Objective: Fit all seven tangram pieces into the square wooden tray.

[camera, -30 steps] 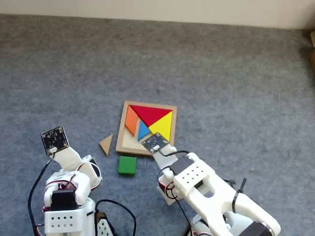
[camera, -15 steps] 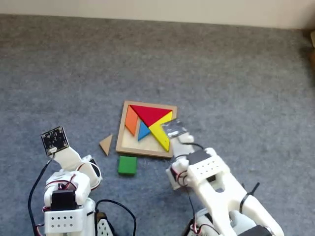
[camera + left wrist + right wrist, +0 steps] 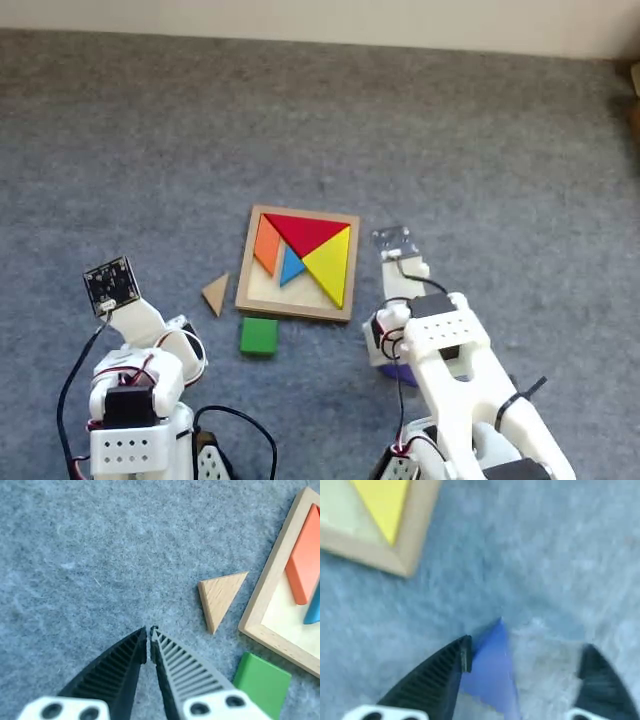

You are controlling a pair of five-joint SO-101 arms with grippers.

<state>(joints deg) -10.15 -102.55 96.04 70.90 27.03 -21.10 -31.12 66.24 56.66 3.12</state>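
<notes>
The square wooden tray (image 3: 247,290) holds a red triangle (image 3: 303,231), a yellow triangle (image 3: 330,262), an orange parallelogram (image 3: 266,245) and a small blue triangle (image 3: 291,267). On the carpet left of it lies a plain wooden triangle (image 3: 215,294), and in front of the tray's near edge a green square (image 3: 259,335). My left gripper (image 3: 149,630) is shut and empty, short of the wooden triangle (image 3: 220,597). My right gripper (image 3: 526,655) is open over the carpet right of the tray corner (image 3: 415,545). A blue-purple triangle (image 3: 492,675) lies between its fingers, close against one finger (image 3: 462,655).
Grey carpet covers the whole floor. The left arm (image 3: 135,385) stands at the near left, the right arm (image 3: 440,350) at the near right beside the tray. A pale wall edge runs along the far side.
The right arm has swung right, from over the tray's near edge to the carpet beside the tray. The left arm has kept still.
</notes>
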